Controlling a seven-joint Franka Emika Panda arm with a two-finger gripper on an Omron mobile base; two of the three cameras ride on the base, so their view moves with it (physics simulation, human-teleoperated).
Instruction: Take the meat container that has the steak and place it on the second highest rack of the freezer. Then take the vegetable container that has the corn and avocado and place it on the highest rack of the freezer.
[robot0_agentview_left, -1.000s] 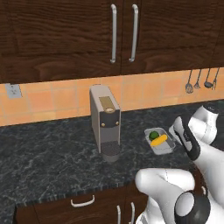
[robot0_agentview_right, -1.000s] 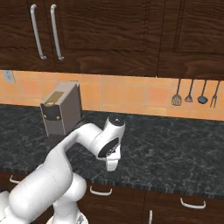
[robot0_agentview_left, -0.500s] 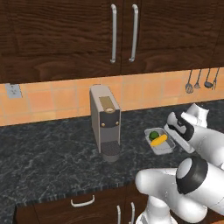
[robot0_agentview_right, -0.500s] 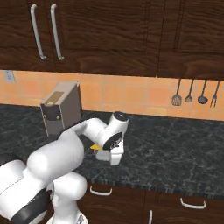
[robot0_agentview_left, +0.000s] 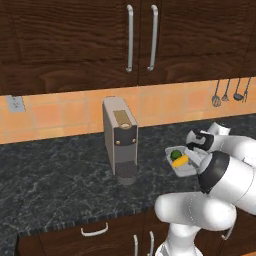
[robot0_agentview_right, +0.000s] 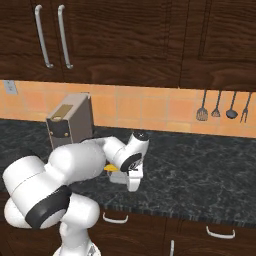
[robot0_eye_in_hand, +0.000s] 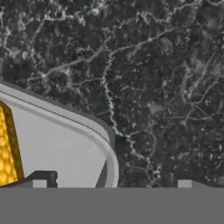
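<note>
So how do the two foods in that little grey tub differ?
The corn is a slim yellow-orange cob lying lengthwise; the avocado is round, dark green and shorter. The avocado lies nearer the wall, the corn nearer the counter's front edge. Both rest together inside the tub.

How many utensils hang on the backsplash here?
4, in a row on the orange tiled wall at right: a slotted spatula, a small spoon-like utensil, a ladle and a fork. The left base view cuts off at its edge, still showing all 4.
</note>
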